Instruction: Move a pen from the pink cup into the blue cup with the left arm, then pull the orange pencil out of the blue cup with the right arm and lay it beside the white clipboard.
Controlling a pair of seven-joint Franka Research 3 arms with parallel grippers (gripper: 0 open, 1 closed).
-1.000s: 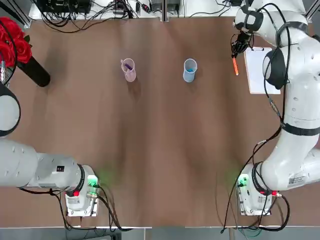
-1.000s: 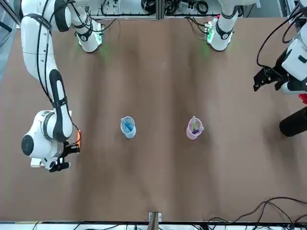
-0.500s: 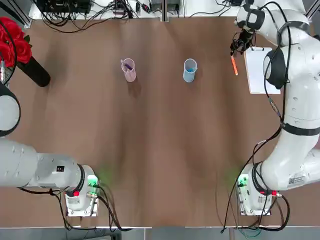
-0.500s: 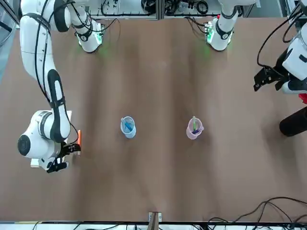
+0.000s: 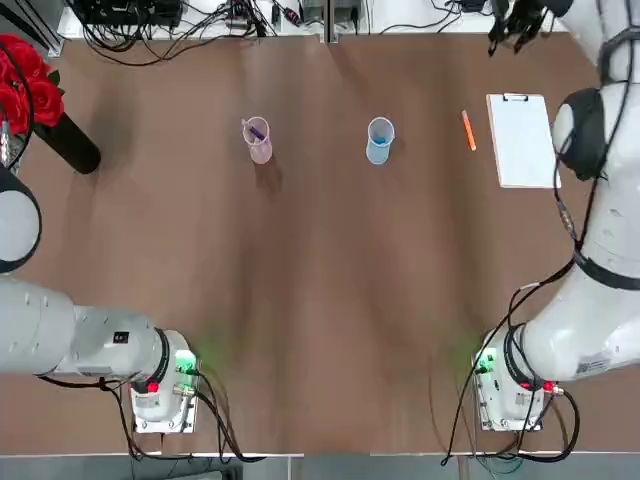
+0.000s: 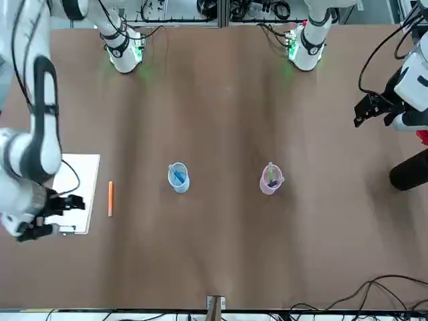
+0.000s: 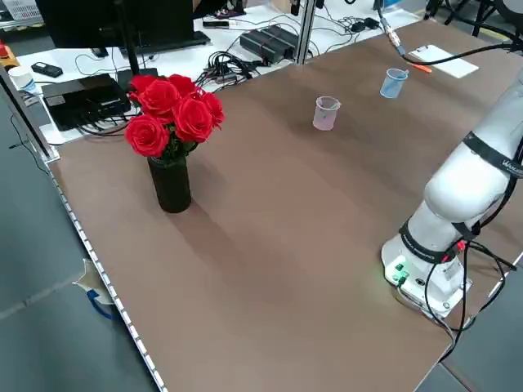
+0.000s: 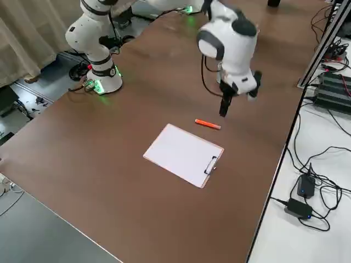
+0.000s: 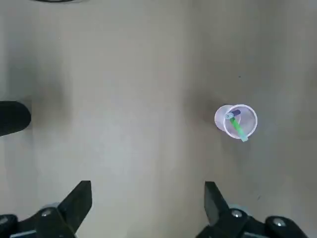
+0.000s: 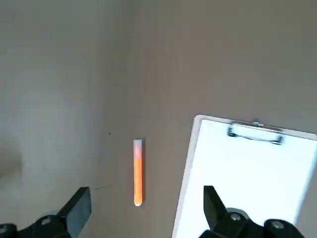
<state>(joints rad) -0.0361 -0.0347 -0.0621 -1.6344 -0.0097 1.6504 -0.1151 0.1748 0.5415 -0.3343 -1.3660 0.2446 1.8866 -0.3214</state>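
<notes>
The orange pencil (image 5: 467,131) lies flat on the table, just to the left of the white clipboard (image 5: 523,140) and parallel to its long edge. My right gripper (image 5: 512,28) hovers open and empty above the table's far edge, beyond the pencil (image 10: 137,172). The blue cup (image 5: 377,154) stands mid-table with a blue pen (image 6: 176,176) inside it. To its left, the pink cup (image 5: 260,152) holds a purple pen and a green one. My left gripper (image 6: 374,110) hangs open and empty high over the left side, near the vase.
A black vase of red roses (image 5: 30,90) stands at the far left. Cables and boxes (image 5: 200,15) line the bench past the table's far edge. Both arm bases (image 5: 160,390) sit at the near edge.
My right gripper has opened and let go of the orange pencil, which now rests beside the clipboard. The gripper has risen and drawn back toward the far edge. The left arm has not moved.
</notes>
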